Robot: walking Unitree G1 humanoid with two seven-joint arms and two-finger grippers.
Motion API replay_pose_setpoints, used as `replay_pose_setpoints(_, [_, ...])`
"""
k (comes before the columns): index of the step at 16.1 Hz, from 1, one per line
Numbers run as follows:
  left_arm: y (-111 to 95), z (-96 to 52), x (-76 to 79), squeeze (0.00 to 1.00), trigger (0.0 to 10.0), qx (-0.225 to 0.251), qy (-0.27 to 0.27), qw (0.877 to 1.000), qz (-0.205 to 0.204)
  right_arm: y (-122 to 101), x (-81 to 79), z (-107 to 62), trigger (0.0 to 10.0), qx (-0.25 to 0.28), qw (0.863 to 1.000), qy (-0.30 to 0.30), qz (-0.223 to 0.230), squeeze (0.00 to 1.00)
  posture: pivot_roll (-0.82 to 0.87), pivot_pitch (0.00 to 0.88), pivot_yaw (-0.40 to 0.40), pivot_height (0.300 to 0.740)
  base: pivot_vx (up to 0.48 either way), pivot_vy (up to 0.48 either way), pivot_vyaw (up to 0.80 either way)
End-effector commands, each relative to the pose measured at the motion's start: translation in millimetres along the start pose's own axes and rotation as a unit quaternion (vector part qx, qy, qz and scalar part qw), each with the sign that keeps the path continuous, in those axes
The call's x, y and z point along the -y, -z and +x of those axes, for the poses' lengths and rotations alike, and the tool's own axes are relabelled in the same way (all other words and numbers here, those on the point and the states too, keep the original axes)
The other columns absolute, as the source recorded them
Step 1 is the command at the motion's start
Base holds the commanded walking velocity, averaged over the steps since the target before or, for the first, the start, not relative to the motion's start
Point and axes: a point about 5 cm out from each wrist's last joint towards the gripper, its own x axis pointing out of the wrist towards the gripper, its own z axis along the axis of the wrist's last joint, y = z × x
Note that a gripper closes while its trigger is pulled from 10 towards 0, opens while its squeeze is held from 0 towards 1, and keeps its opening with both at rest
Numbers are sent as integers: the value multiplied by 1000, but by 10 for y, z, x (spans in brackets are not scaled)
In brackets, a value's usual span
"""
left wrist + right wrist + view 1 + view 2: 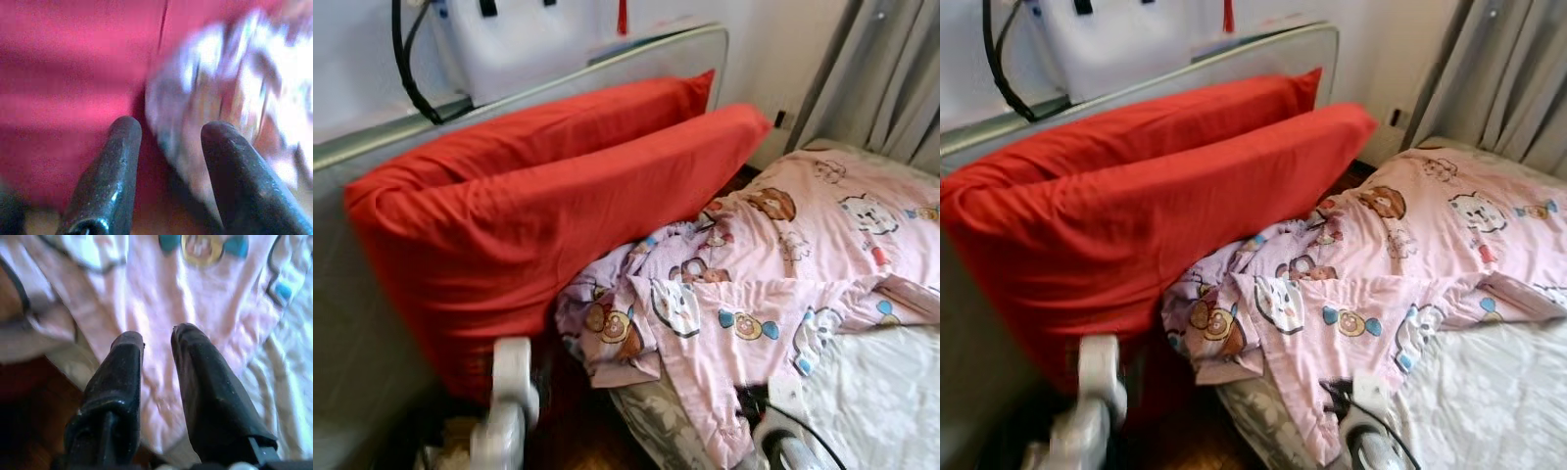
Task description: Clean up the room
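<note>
A folded red mattress pad leans against the grey headboard (372, 147), and a pink cartoon-print blanket (773, 264) lies crumpled just beside it, its bunched edge touching the pad and hanging over the mattress (881, 401) corner toward the wood floor (578, 431).

Step in hand, my read: straightening the bed, starting with the blanket. Neither gripper has hold of cloth yet.

Left gripper (168, 129): fingers spread apart, nothing between them, pointed at the seam where blanket meets the pad. Wrist view is blurred, so I can't tell whether it is touching. From the head camera the left arm (509, 401) sits low, just below the pad.

Right gripper (156, 340): fingers a narrow gap apart, empty, hovering over the blanket's hanging edge near the mattress corner, away from the pad.

Next move likely calls for closing on a blanket edge at each side, then pulling it away from the pad and flat over the mattress. Risk: pinching the pad along with the blanket.
</note>
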Motion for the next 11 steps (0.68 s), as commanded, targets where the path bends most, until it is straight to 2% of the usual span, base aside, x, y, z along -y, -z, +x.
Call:
replay_pose_setpoints(1, [69,-77,20,0,10000,-4,7,1000,3,-48,20,-3,10000,23,1000,4,11,0,4,9,-1,740,0,0,0])
replay_pose_setpoints(4, [-60,-114,1,0,10000,41,22,999,-1,-171,-114,10,10000,80,997,-12,14,0,-6,0,7,740,0,0,0])
replay_pose_setpoints(8, [-112,-205,-22,0,10000,55,24,998,3,-275,-171,-37,10000,138,990,-16,9,0,-13,0,6,740,0,0,0])
replay_pose_setpoints(11, [-170,-204,28,0,10000,62,28,998,-3,-357,-232,-41,10000,156,988,-18,-2,0,-6,0,-5,740,0,0,0])
